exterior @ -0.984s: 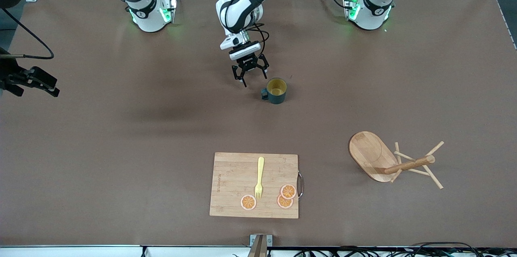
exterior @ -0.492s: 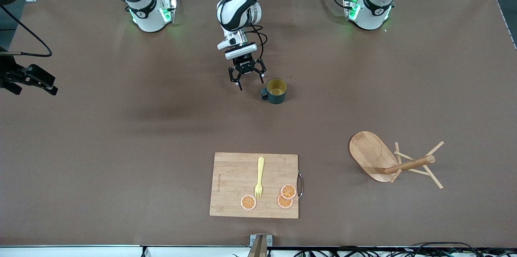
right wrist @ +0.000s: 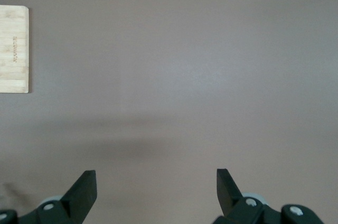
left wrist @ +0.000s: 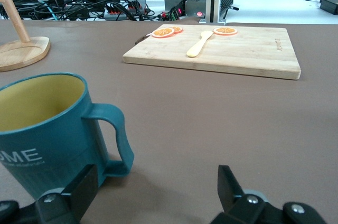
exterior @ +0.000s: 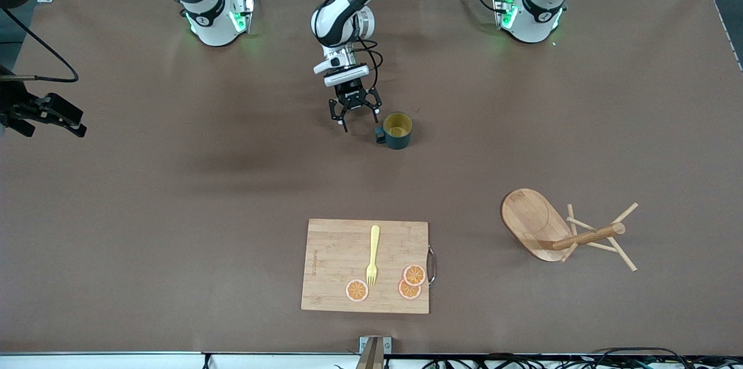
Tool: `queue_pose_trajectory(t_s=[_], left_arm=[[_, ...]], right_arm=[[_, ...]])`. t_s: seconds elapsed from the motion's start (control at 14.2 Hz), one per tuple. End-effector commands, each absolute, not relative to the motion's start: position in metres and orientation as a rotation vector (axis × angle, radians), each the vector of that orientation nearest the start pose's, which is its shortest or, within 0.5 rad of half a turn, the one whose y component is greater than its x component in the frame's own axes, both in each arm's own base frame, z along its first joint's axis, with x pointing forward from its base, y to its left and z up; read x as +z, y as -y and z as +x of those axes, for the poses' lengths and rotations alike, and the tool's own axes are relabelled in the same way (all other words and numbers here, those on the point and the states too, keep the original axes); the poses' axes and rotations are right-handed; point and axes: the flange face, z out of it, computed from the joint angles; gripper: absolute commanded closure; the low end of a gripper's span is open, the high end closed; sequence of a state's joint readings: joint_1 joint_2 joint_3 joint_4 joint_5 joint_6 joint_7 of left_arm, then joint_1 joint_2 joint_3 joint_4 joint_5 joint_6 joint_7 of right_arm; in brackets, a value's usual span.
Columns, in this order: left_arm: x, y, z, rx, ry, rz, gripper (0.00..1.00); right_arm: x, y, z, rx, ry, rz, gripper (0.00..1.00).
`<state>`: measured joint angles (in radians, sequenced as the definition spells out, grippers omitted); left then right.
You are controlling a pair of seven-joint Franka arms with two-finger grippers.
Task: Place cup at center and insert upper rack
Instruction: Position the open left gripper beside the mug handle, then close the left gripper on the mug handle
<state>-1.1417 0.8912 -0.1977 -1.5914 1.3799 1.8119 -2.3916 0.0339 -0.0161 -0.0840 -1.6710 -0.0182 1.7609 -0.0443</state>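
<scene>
**Cup [exterior: 397, 129] set at mid-worktop, grasp next**

Cup stands upright near the worktop [exterior: 174, 212] middle. The left tool [exterior: 355, 115] hangs just beside its handle, wide open, holding nothing. The rack [exterior: 566, 230] stands upright toward the left arm's end, untouched; grasping the cup seems next. The right tool [right wrist: 157, 189] waits, open and empty.

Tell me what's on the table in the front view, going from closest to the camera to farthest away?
Cutting board with the fork and orange slices → rack standing upright → cup, with the open left gripper beside it.
</scene>
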Motion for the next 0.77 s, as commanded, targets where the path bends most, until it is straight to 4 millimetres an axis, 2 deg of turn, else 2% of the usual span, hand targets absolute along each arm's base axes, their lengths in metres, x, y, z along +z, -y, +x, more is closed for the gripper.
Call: queue_pose_trajectory(t_s=[0.0, 0.49, 0.7], left_arm=[[0.111, 0.611, 0.251, -1.594, 0.299, -2.468, 0.00], [0.094, 0.604, 0.263, -1.608, 0.255, -2.435, 0.00], [0.092, 0.602, 0.268, -1.621, 0.250, -2.424, 0.00]], right_arm=[[0.605, 0.019, 0.564, -0.166, 0.009, -3.170, 0.00], [0.601, 0.021, 0.561, -0.113, 0.001, -3.172, 0.00], [0.601, 0.021, 0.561, -0.113, 0.004, -3.172, 0.00]])
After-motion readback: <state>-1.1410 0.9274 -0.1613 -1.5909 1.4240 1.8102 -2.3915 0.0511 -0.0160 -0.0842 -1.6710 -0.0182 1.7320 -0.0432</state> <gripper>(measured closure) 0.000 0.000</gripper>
